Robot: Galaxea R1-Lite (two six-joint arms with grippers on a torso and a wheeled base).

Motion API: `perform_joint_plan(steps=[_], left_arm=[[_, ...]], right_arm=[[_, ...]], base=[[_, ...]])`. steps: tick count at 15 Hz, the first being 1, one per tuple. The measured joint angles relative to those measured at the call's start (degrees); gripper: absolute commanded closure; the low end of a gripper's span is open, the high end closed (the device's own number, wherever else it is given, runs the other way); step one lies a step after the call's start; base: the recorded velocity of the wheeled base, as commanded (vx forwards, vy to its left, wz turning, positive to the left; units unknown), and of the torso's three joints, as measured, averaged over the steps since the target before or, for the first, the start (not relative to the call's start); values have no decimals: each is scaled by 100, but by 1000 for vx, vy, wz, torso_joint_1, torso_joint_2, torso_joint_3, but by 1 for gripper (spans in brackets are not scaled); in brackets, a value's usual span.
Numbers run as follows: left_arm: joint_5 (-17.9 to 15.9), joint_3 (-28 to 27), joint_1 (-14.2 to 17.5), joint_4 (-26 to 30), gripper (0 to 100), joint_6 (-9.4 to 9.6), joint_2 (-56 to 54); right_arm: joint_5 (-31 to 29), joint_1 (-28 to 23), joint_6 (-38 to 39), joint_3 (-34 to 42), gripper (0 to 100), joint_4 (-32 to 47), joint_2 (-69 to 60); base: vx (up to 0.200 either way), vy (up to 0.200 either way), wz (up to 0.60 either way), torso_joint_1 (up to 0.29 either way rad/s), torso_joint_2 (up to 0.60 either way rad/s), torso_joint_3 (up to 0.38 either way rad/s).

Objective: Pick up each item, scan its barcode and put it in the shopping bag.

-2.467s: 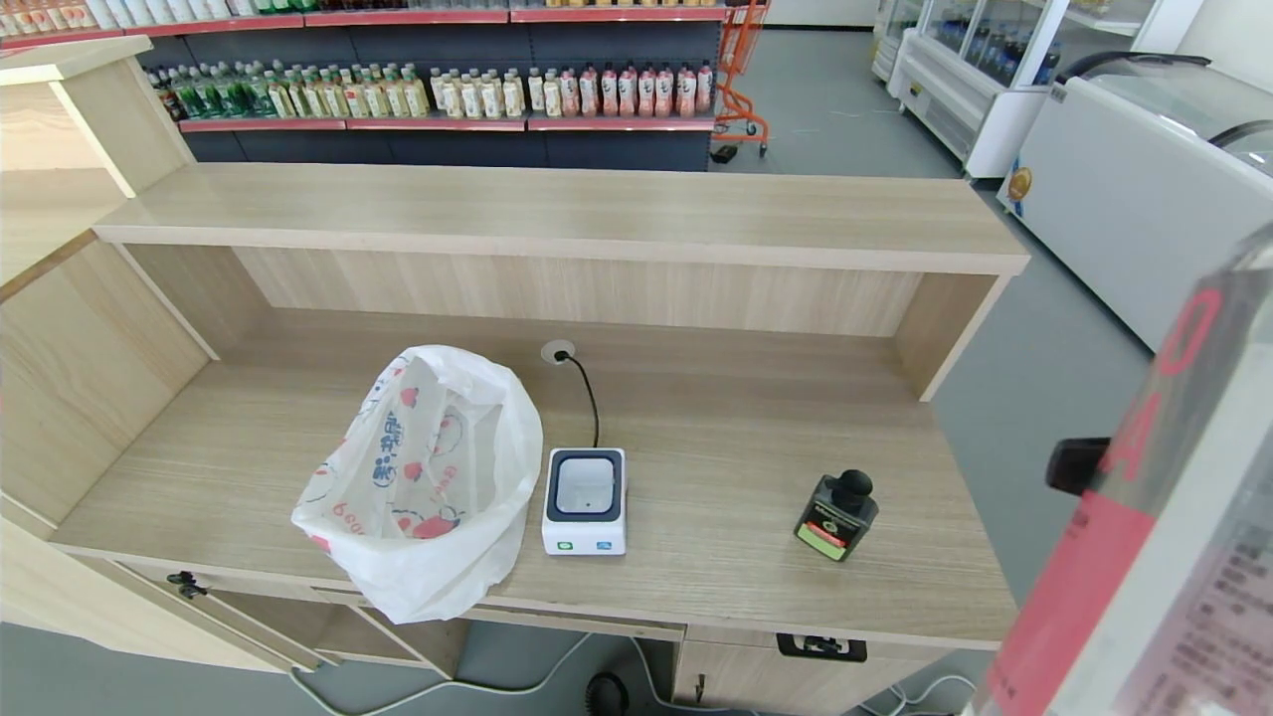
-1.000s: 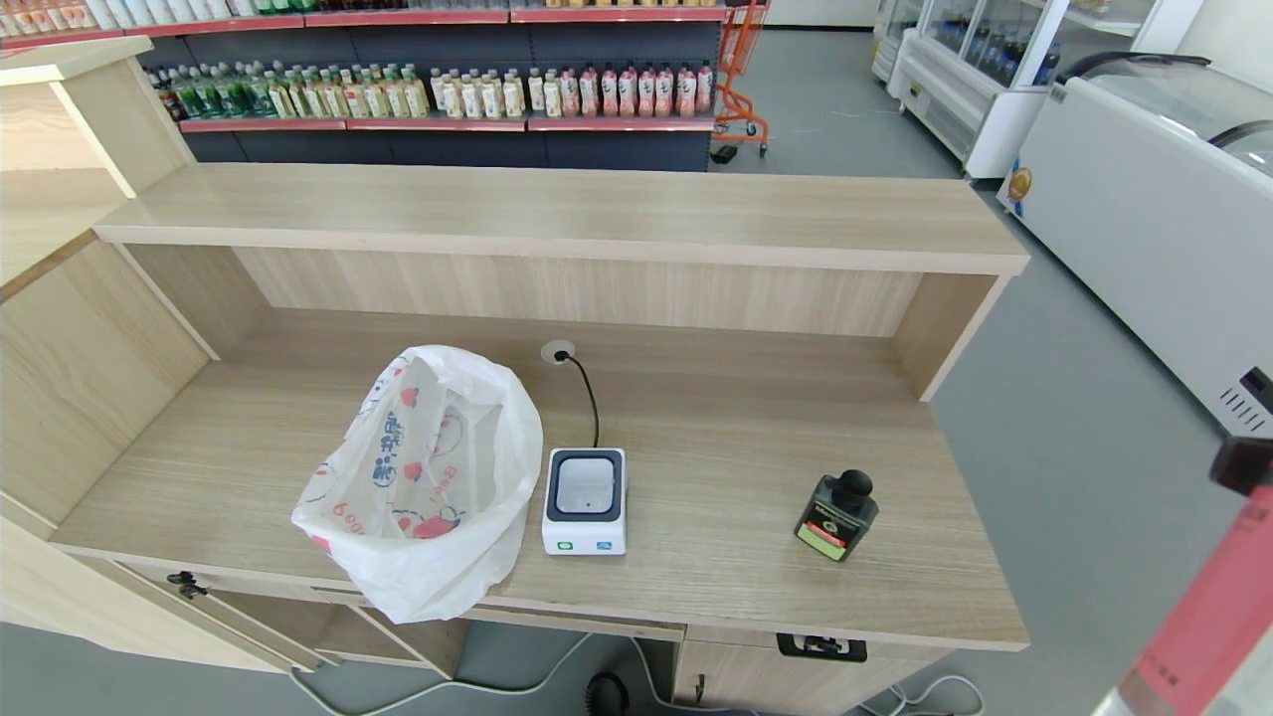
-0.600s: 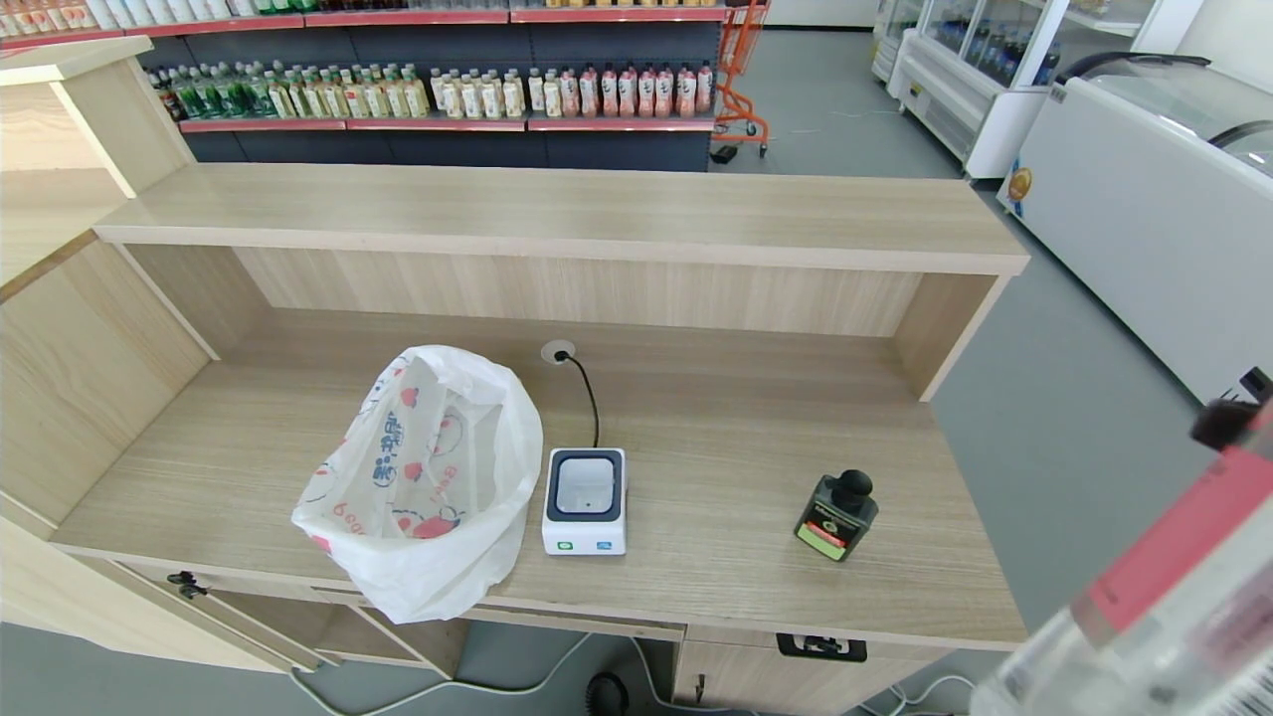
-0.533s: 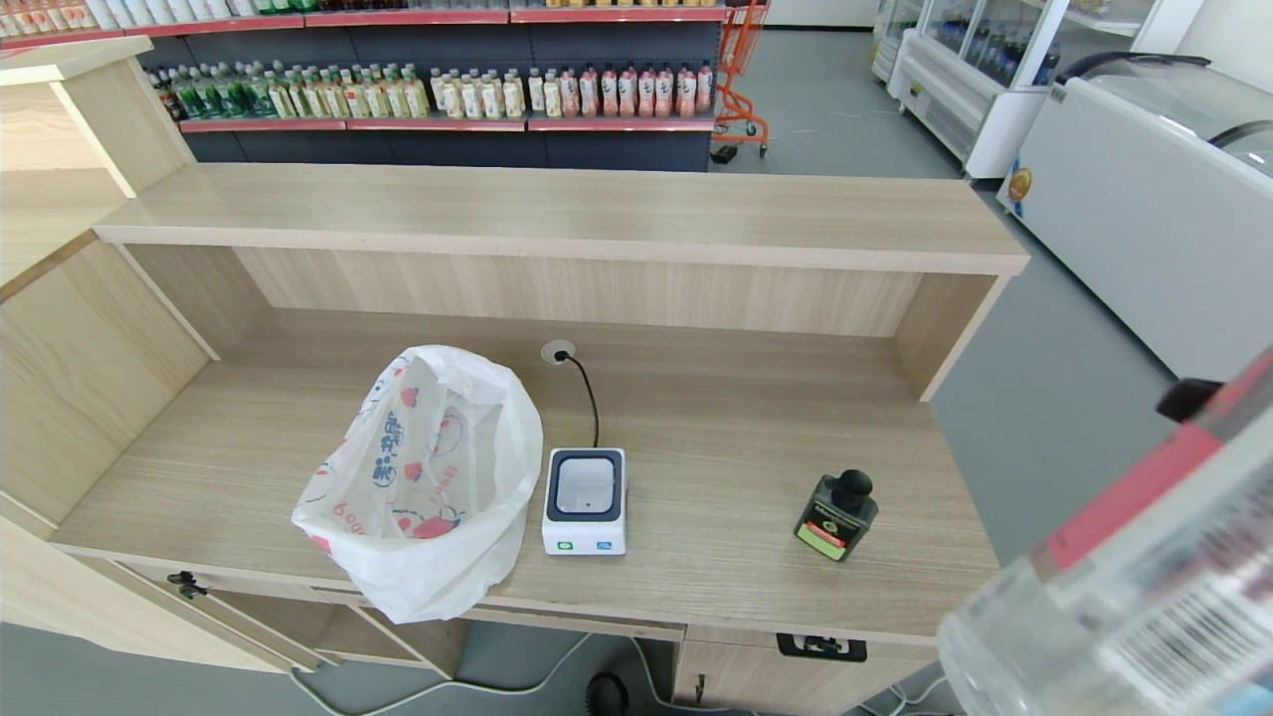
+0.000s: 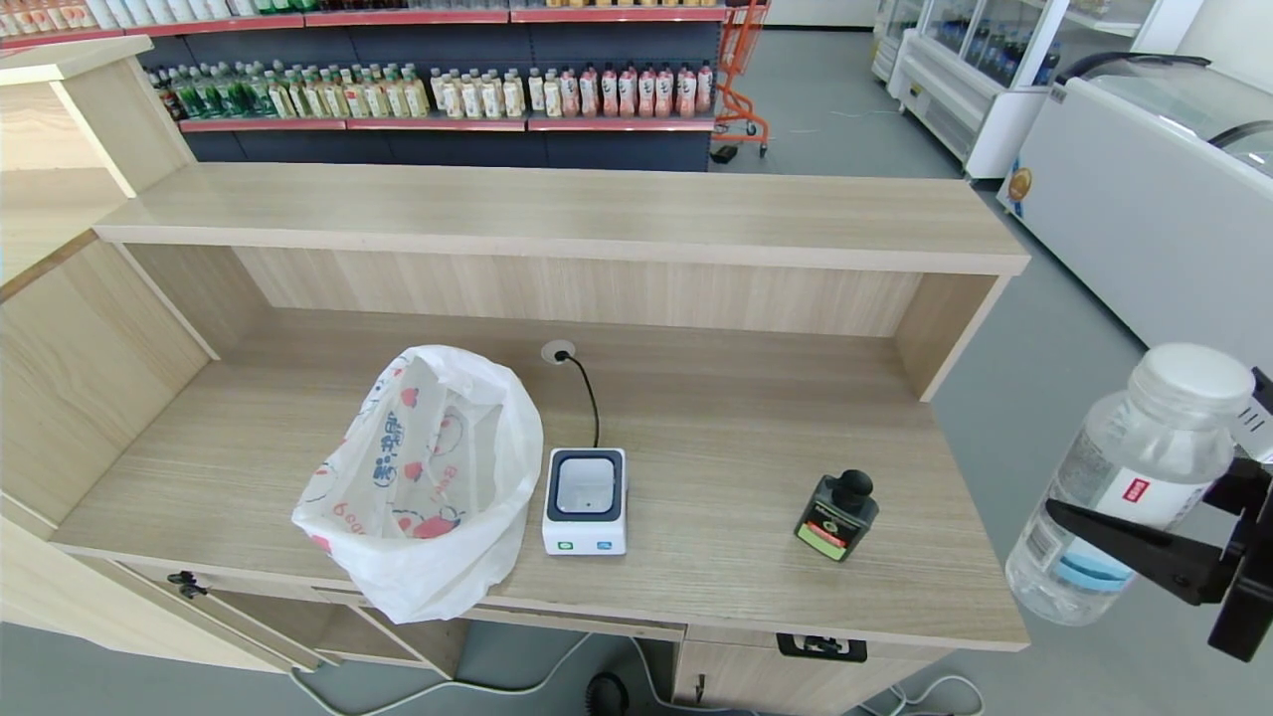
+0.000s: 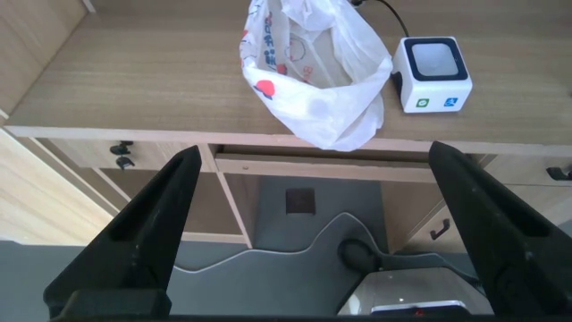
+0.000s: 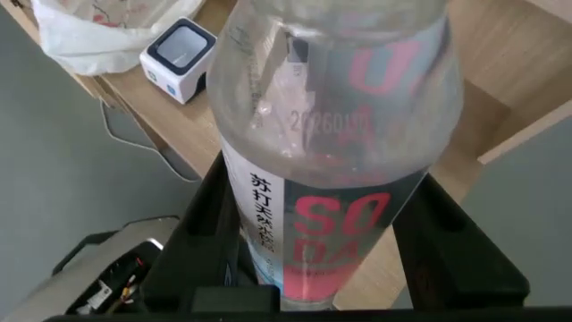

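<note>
The clear soda bottle (image 5: 1124, 487) is held aloft and tilted beyond the right edge of the table (image 5: 736, 428), with the right jaws closed on its lower body. A small dark bottle (image 5: 837, 517) stands on the table, right of the scanner (image 5: 585, 500) and shopping bag (image 5: 423, 477). The left jaws are spread wide, holding nothing, before the table's front edge.

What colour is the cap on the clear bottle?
The bottle has a white cap; the head view shows it best.
</note>
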Motion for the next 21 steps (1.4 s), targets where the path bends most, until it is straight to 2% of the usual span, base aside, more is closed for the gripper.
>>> perform_joint_plan(steps=[2, 4, 9, 19, 21], left_arm=[[2, 0, 0, 2, 0, 0, 0], [2, 0, 0, 2, 0, 0, 0], [2, 0, 0, 2, 0, 0, 0], [2, 0, 0, 0, 0, 0, 0], [5, 0, 0, 2, 0, -5, 0]], right_arm=[[-315, -152, -9, 29, 100, -143, -73], [-890, -222, -6, -89, 100, -230, -7], [-1579, -59, -84, -756, 100, -391, 677], [-1963, 399, -205, -828, 100, -503, 998], [-2069, 438, -205, -869, 100, -499, 1023]], base=[[0, 0, 0, 0, 0, 0], [0, 0, 0, 0, 0, 0], [0, 0, 0, 0, 0, 0], [0, 0, 0, 0, 0, 0], [0, 200, 0, 0, 5, 5]])
